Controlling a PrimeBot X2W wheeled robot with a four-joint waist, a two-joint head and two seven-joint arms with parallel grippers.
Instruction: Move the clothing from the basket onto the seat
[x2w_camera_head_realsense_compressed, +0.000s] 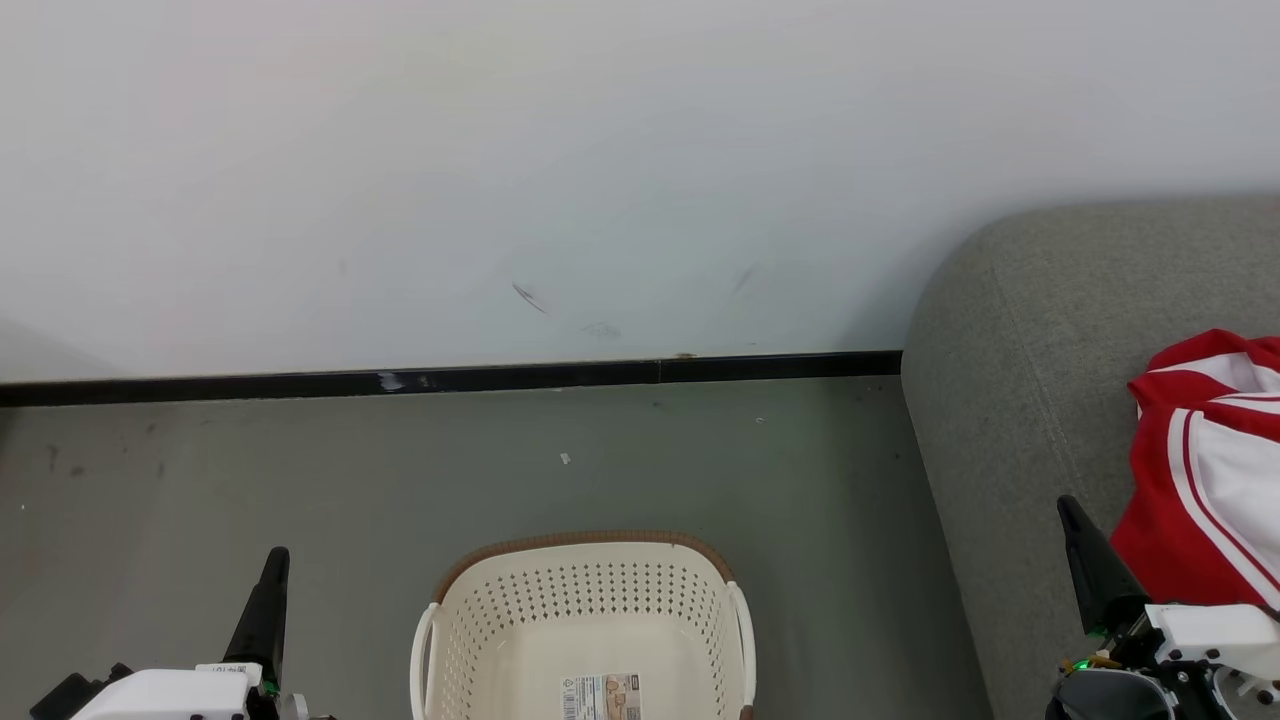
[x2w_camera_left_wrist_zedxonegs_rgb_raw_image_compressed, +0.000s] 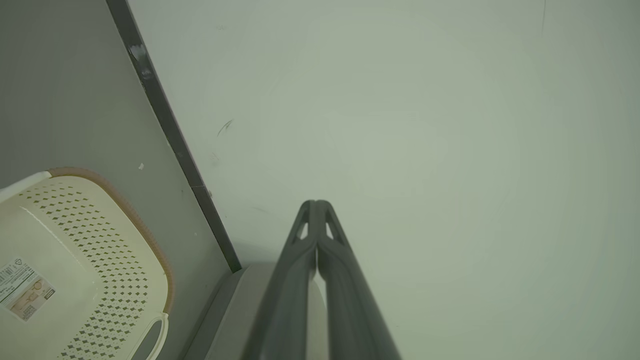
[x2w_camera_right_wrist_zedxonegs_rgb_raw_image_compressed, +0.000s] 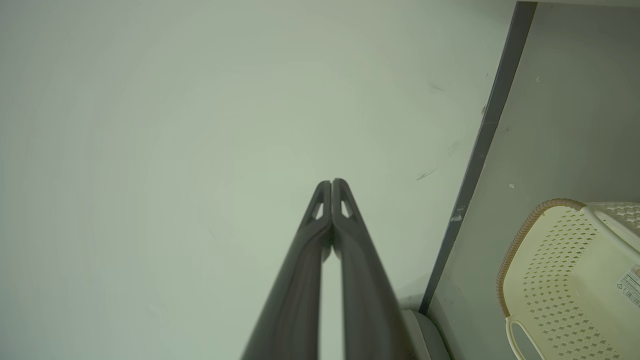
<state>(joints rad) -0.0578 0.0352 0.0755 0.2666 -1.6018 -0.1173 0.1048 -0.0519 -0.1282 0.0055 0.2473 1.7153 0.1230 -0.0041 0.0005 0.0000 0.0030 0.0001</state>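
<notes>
The cream perforated basket (x2w_camera_head_realsense_compressed: 590, 592) stands on the floor at the bottom centre, with nothing but a barcode label (x2w_camera_head_realsense_compressed: 601, 697) on its floor. Red clothing (x2w_camera_head_realsense_compressed: 1205, 480) with white panels and stripes lies on the grey seat (x2w_camera_head_realsense_compressed: 1010, 400) at the right edge. My left gripper (x2w_camera_head_realsense_compressed: 277, 557) is shut and empty at the lower left, left of the basket. My right gripper (x2w_camera_head_realsense_compressed: 1067, 505) is shut and empty over the seat's front part, just left of the clothing. Both wrist views show each pair of fingers pressed together, left gripper (x2w_camera_left_wrist_zedxonegs_rgb_raw_image_compressed: 316, 202) and right gripper (x2w_camera_right_wrist_zedxonegs_rgb_raw_image_compressed: 331, 182), pointing at the wall. The basket (x2w_camera_left_wrist_zedxonegs_rgb_raw_image_compressed: 100, 235) (x2w_camera_right_wrist_zedxonegs_rgb_raw_image_compressed: 560, 270) sits to their side.
A pale wall (x2w_camera_head_realsense_compressed: 600, 150) with a black baseboard (x2w_camera_head_realsense_compressed: 450, 380) runs behind the basket. Grey floor (x2w_camera_head_realsense_compressed: 300, 470) lies between the wall, the basket and the seat's left side.
</notes>
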